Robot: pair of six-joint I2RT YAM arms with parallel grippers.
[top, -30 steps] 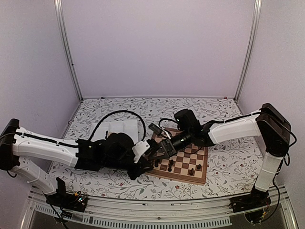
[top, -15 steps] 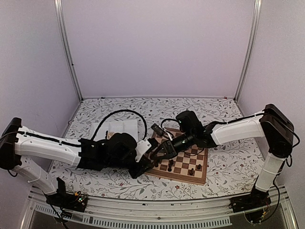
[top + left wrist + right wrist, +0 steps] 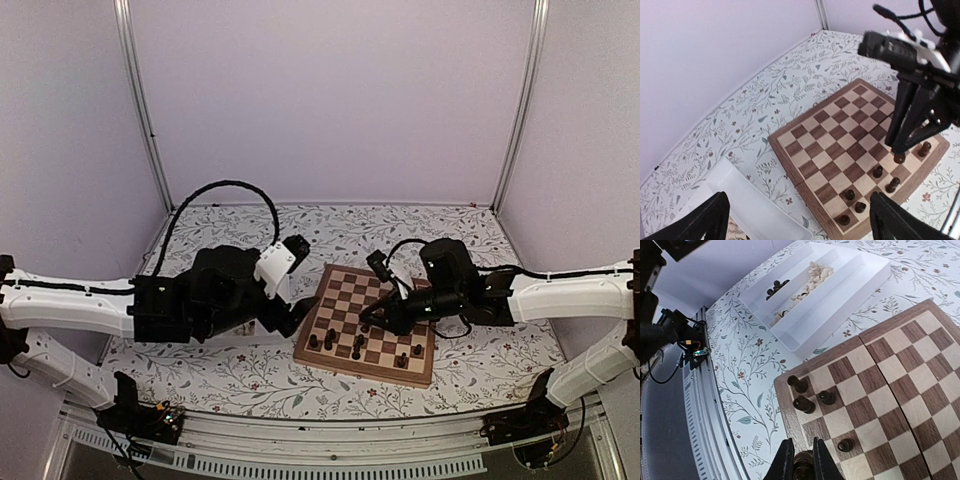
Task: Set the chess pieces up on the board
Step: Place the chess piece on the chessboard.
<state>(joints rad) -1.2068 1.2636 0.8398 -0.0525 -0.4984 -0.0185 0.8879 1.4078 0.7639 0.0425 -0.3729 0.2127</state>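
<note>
The board (image 3: 345, 290) lies right of centre with several dark chess pieces (image 3: 329, 340) along its near edge. My right gripper (image 3: 802, 460) is shut on a dark piece (image 3: 804, 471) and hangs just above the board's near rows (image 3: 825, 135). The left wrist view shows the right gripper (image 3: 900, 145) as a dark pincer with the piece at its tip. Three dark pieces (image 3: 804, 404) stand by the board's corner, and another (image 3: 845, 444) stands closer to the held one. My left gripper (image 3: 290, 310) is open and holds nothing. It sits left of the board, above the tray.
A white three-compartment tray (image 3: 840, 295) lies left of the board. It holds pale pieces (image 3: 817, 272) and a few dark ones (image 3: 776, 287). The left arm covers most of it in the top view. A flowered cloth (image 3: 440, 235) covers the table, and metal rails run along the near edge.
The grippers met over the board's left edge. The left one opened wide and drew back left. The right one shut on the dark piece and carried it right along the near rows.
</note>
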